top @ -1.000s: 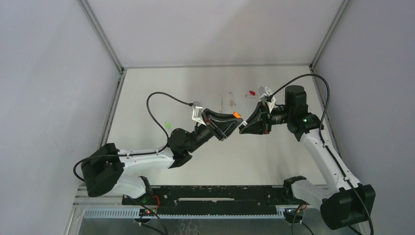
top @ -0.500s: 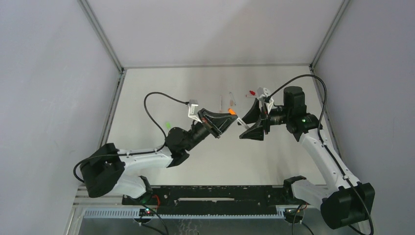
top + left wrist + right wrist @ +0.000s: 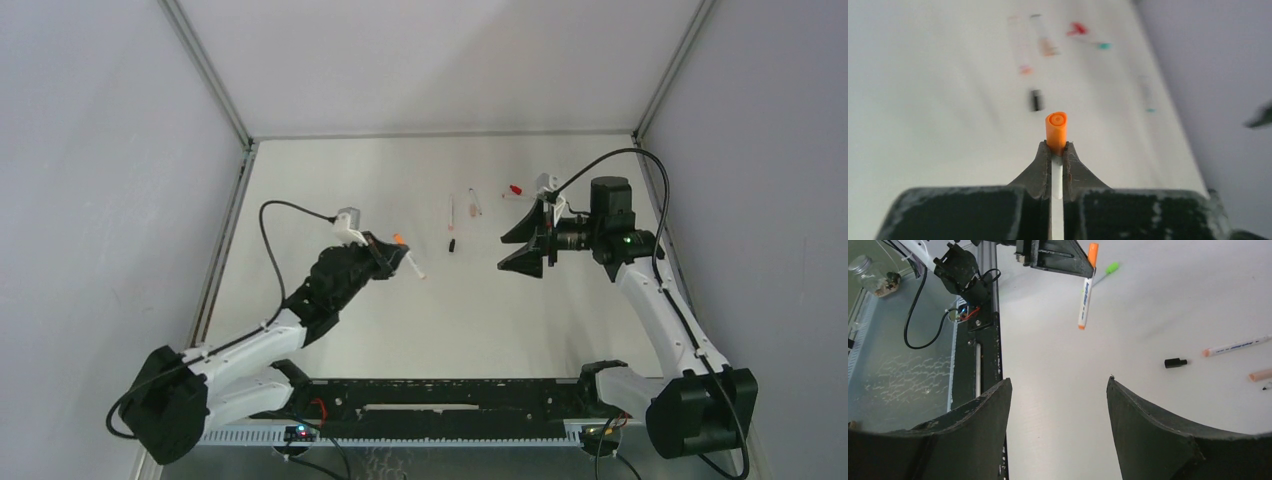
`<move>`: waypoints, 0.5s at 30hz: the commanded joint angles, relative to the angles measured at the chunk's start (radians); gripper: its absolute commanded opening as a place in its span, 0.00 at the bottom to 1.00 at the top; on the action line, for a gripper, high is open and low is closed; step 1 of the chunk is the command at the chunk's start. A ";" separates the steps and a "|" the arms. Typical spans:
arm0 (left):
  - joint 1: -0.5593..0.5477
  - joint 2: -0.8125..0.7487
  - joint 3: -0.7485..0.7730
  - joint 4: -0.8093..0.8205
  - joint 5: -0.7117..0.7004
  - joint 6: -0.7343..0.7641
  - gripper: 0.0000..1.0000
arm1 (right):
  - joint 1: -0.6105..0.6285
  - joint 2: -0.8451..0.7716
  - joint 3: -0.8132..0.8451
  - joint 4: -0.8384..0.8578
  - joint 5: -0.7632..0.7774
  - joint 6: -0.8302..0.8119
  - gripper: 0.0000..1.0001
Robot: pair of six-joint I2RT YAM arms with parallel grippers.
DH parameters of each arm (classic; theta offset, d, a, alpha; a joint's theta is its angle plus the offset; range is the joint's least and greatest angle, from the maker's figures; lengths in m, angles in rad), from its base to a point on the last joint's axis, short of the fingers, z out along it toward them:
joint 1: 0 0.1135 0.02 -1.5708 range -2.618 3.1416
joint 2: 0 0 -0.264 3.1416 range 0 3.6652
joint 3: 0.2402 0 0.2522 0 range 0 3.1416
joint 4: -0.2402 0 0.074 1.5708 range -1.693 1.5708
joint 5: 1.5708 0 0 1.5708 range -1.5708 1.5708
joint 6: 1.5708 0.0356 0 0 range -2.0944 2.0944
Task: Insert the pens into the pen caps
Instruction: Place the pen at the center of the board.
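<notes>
My left gripper (image 3: pixel 392 250) is shut on a white pen (image 3: pixel 410 264) just below its orange cap (image 3: pixel 399 238), and holds it above the table's left middle. From the left wrist the orange cap (image 3: pixel 1056 131) sticks out past the fingertips (image 3: pixel 1041 167), with the barrel (image 3: pixel 1057 175) clamped between them. My right gripper (image 3: pixel 501 253) hangs open and empty at the right, well apart from that pen. In the right wrist view its jaws (image 3: pixel 1059 381) stand wide, and the orange-capped pen (image 3: pixel 1084 300) hangs beyond them. A black pen cap (image 3: pixel 451 245) lies between the arms.
Two thin pens (image 3: pixel 451 212) (image 3: pixel 474 203) and a small red piece (image 3: pixel 515 188) lie at the back of the table. A green-ended pen (image 3: pixel 1108 271) lies beyond the left gripper. A peach cap (image 3: pixel 1260 375) and a white pen (image 3: pixel 1238 346) lie near the black cap (image 3: pixel 1175 362).
The right gripper has opened and let go of the pen, drawing back slightly right. The left gripper has shut on the orange-capped pen and carried it left and nearer.
</notes>
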 commanded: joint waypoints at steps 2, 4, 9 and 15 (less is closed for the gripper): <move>0.168 -0.077 0.019 -0.525 -0.069 0.018 0.00 | -0.003 0.017 -0.003 -0.005 0.020 -0.030 0.76; 0.243 -0.073 0.033 -0.591 -0.041 0.027 0.00 | -0.003 0.020 -0.003 -0.006 0.023 -0.032 0.76; 0.390 -0.030 0.058 -0.663 0.021 0.055 0.00 | -0.006 0.019 -0.003 -0.008 0.032 -0.036 0.76; 0.439 0.022 0.141 -0.799 -0.071 0.086 0.00 | -0.011 0.020 -0.003 -0.011 0.032 -0.036 0.76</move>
